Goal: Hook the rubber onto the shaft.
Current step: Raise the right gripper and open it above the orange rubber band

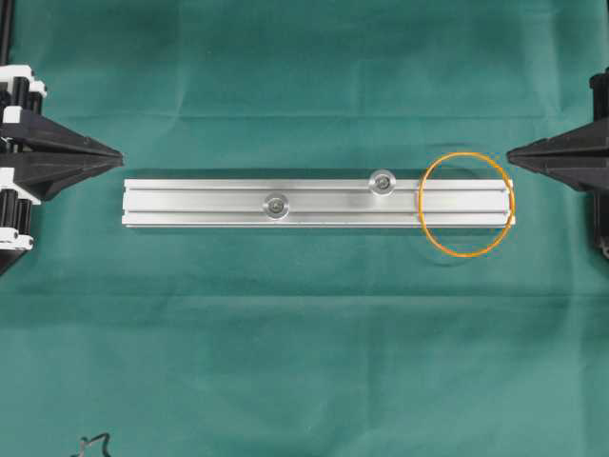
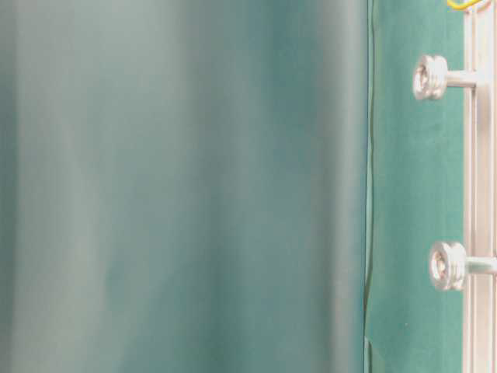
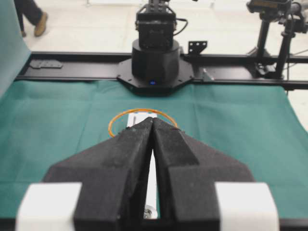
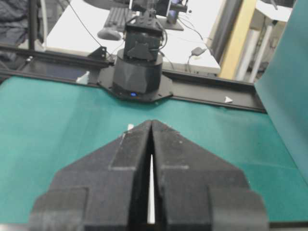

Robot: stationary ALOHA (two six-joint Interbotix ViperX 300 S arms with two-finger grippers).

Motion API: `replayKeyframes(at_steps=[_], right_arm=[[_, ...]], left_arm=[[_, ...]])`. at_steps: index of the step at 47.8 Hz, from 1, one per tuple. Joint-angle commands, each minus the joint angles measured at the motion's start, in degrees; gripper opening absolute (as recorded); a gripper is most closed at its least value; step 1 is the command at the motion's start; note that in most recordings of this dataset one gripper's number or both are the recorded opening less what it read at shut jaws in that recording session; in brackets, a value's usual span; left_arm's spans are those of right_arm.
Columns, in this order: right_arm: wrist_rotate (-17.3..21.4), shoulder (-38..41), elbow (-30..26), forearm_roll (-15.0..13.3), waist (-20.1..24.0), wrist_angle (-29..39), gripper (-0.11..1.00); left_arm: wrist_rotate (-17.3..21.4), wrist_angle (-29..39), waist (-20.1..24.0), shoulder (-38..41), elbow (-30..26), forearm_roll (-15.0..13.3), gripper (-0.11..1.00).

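Overhead view, your stock: left gripper (image 1: pixel 122 152) sitting closed and empty, just off one end of the silver rail (image 1: pixel 314 203); right gripper (image 1: pixel 510 152) likewise pinched closed, empty. Nearest the right gripper, the rubber (image 1: pixel 467 205) is lying looped across the rail's end, short of both shafts (image 1: pixel 383 182).

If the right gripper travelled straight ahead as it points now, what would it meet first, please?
Possibly the left gripper, facing it from the other end, but height is unclear, so I can't tell whether its path clears the orange rubber band draped over the silver rail end.
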Motion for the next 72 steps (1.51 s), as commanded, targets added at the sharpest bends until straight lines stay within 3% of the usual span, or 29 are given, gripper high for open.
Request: replayKeyframes(at_steps=[1,20,25,42,51,64,72], right_arm=[[0.53,0.18,-1.05,0.26,0.18,-0.09,0.03],[0.7,0.26,-3.96,0.35,0.18,8.17,0.03],[0.79,0.26,-4.57,0.79,0.09,11.25,0.03],[0.79,1.93,-9.93,2.11,0.18,35.42,0.03],[1.14,3.08,-10.99,2.11,0.18,44.3,0.03],[4.92,4.13,-11.16,2.11,0.09,50.27,0.03],[5.27,4.22,-11.34,2.11,0.09,51.06,0.03]], left_arm=[[0.09,0.35,0.0,0.26,-1.67,1.76,0.0],[0.0,2.99,0.09,0.26,-2.2,1.76,0.0],[-0.26,6.94,0.09,0.26,-2.55,1.76,0.0],[-0.26,26.63,0.0,0.26,-5.71,1.67,0.0],[-0.35,34.8,0.0,0.26,-6.5,1.67,0.0],[-0.44,37.18,0.0,0.44,-6.94,1.67,0.0],[-0.44,37.18,0.09,0.53,-7.21,1.76,0.0]])
